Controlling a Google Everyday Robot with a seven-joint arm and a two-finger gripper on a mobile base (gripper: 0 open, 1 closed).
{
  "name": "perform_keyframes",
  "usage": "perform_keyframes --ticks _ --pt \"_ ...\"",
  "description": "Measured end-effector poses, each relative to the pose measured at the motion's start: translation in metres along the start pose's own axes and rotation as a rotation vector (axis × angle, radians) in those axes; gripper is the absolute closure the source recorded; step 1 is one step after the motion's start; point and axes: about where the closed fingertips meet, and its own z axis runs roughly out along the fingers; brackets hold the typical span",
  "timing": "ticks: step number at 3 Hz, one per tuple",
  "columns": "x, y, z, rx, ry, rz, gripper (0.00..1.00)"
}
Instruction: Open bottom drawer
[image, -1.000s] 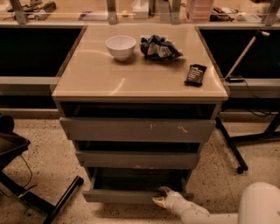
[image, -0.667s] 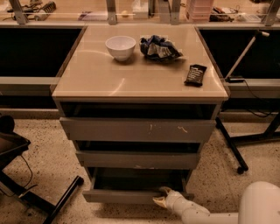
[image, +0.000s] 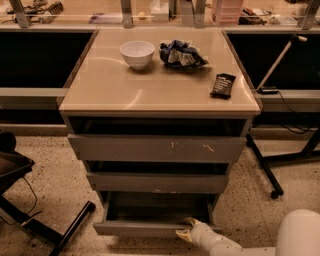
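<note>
Your bottom drawer (image: 135, 229) sits lowest in the cabinet (image: 150, 87), just above the floor, and it is already part-way out. Its front stands forward of the middle drawer front (image: 157, 183), and you can look down into the shallow box behind it. The gripper (image: 186, 228) is at the upper edge of that front, toward its right end, touching it. You cannot tell from this angle whether the claw is spread or pressed together. What remains, as I judge it, is a further pull if you want the drawer fully out.
</note>
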Motion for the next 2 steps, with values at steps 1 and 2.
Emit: perform_keyframes --ticks 1,2 --pt "0.0052 0.0168 -0.0154 -0.007 -0.006 -0.006 1.0" --pt "0.0051 0.0169 -0.0152 -0.007 -0.006 -0.006 1.0"
